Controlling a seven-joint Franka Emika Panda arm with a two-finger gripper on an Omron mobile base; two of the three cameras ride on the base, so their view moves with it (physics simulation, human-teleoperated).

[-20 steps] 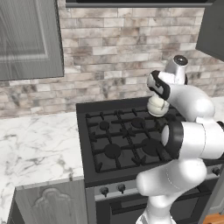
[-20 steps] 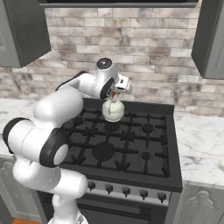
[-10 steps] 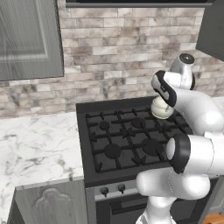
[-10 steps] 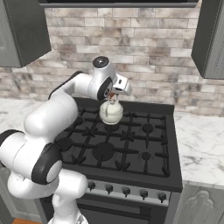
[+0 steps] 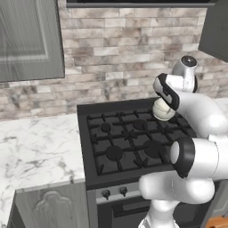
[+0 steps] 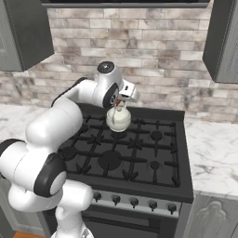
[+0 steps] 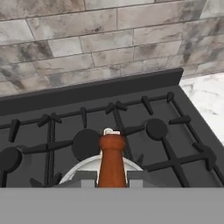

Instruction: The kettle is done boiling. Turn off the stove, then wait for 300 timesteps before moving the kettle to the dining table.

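Note:
The small cream-white kettle (image 5: 163, 109) (image 6: 118, 120) is over the rear part of the black stove (image 5: 129, 142) (image 6: 139, 158). I cannot tell whether its base touches the grates. My gripper (image 5: 166, 95) (image 6: 119, 103) comes down from above and is shut on the red-orange tip of the kettle's handle (image 7: 111, 161). In the hand view the kettle's pale body (image 7: 83, 169) curves just under that tip, with the stove's grates (image 7: 131, 118) beyond. The dining table is out of view.
Small dark knobs (image 6: 134, 201) (image 5: 106, 193) line the stove's steel front. White marble counters (image 5: 35, 147) (image 6: 214, 148) flank the stove. A brick wall (image 6: 153, 56) stands behind it, with dark cabinets (image 5: 26, 40) (image 6: 223, 37) above.
The arm's elbow has swung lower and closer to the base. The kettle has stayed almost in place in the shut gripper.

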